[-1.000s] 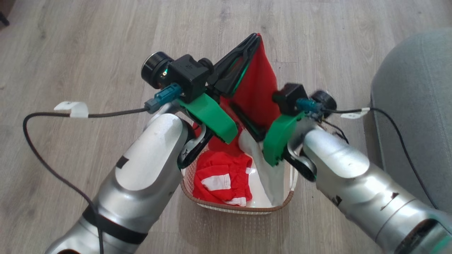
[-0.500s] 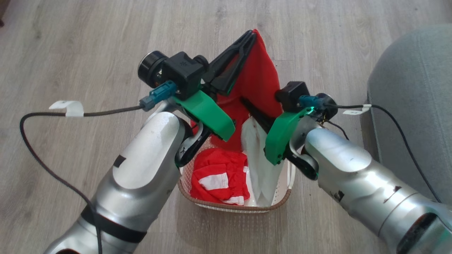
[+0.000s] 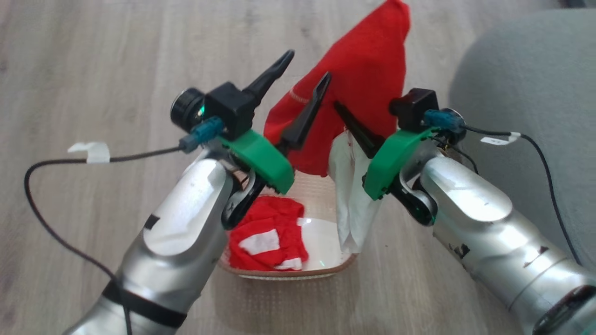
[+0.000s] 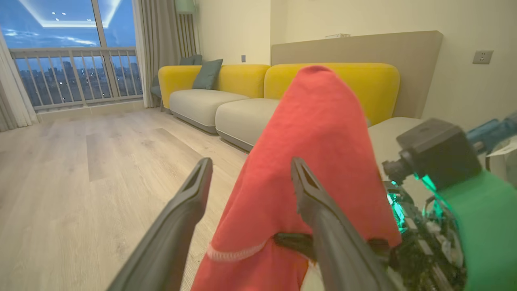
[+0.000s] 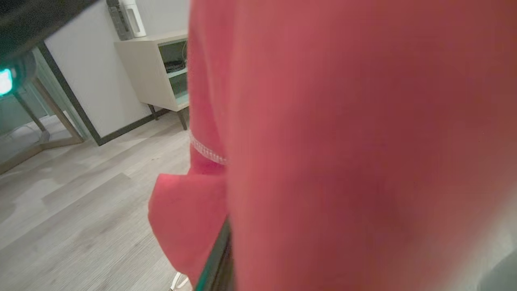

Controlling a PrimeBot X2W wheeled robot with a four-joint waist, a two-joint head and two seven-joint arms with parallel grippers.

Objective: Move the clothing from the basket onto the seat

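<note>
– Left gripper (image 3: 305, 70) stands wide open and empty above the basket (image 3: 288, 272) at bottom centre, where a red-and-white garment (image 3: 265, 237) lies crumpled.
– And the right gripper (image 3: 342, 111)?
– Clamped on the red garment (image 3: 363, 79). A thin white garment (image 3: 349, 204) hangs by the same fingers, down into the basket's right side.
– Which way does the red one run?
– Its long axis goes from mid-frame up to a peak at the top edge, leaning right. It sits just right of the left gripper; whether they touch, I cannot tell.
– The seat (image 3: 526, 93)?
– Upper right, farther off, apart from the clothing.
</note>
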